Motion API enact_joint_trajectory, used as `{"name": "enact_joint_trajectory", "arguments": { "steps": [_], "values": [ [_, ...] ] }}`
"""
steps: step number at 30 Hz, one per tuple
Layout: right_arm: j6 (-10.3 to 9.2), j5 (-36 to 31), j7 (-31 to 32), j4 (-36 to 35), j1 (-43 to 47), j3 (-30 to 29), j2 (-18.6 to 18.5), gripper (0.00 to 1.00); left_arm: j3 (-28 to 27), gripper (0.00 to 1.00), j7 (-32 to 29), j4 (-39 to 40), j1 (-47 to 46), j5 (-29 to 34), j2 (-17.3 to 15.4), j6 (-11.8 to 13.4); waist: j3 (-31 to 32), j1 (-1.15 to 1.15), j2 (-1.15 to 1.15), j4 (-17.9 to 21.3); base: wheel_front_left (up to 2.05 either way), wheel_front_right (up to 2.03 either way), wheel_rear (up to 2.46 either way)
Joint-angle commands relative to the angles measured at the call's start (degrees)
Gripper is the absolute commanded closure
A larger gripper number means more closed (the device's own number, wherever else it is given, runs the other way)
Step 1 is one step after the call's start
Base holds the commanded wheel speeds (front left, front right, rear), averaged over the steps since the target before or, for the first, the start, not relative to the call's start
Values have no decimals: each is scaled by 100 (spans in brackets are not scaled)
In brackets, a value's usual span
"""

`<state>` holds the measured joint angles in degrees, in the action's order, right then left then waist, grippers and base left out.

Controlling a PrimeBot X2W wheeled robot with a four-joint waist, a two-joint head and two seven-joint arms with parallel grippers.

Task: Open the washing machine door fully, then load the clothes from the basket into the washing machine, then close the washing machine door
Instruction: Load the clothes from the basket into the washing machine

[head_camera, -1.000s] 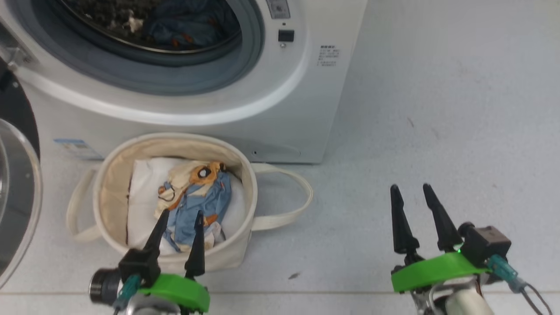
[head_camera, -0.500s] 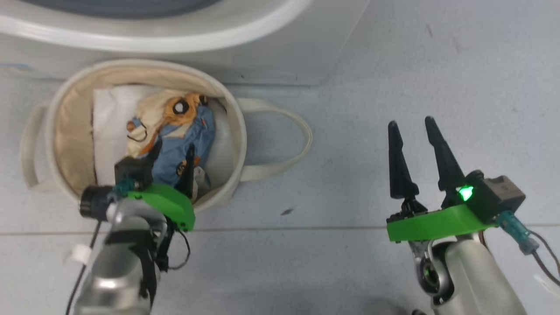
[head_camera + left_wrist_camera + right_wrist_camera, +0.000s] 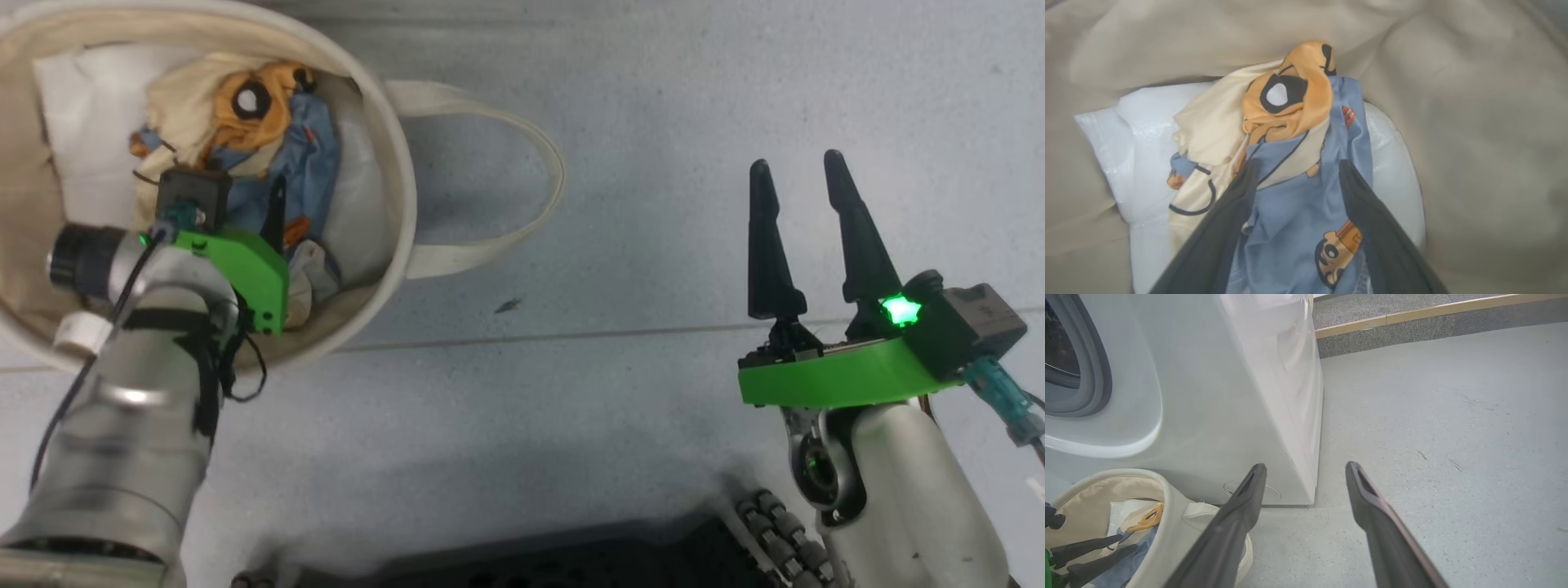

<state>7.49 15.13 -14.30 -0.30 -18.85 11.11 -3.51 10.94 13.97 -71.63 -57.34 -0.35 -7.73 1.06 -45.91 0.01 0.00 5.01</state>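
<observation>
Two left fingers (image 3: 1216,237) spread wide, blue clothes (image 3: 1298,204) lying between them, ungripped.

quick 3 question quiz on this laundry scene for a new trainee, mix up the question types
1. Short answer: which gripper is inside the basket?
2. True or false: the right gripper holds the clothes.
3. Pick one: the left gripper is
A. open, fingers astride the clothes
B. shut tight on the clothes
C. shut and empty

Key: 1 the left one; 2 false, it is open and empty above the floor; 3 A
</observation>
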Motion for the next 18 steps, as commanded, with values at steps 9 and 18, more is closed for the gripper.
{"name": "enact_joint_trajectory", "arguments": {
  "steps": [9,18],
  "values": [
    [0,26,-70,-295,-12,-20,34,0,357,0,-641,-188,-651,401,-477,284,-834,-1,0,160,0,0,0],
    [0,12,-70,-340,-23,-75,44,0,430,0,-1158,-226,-832,367,-385,681,-990,-1,0,125,0,0,0]
  ]
}}
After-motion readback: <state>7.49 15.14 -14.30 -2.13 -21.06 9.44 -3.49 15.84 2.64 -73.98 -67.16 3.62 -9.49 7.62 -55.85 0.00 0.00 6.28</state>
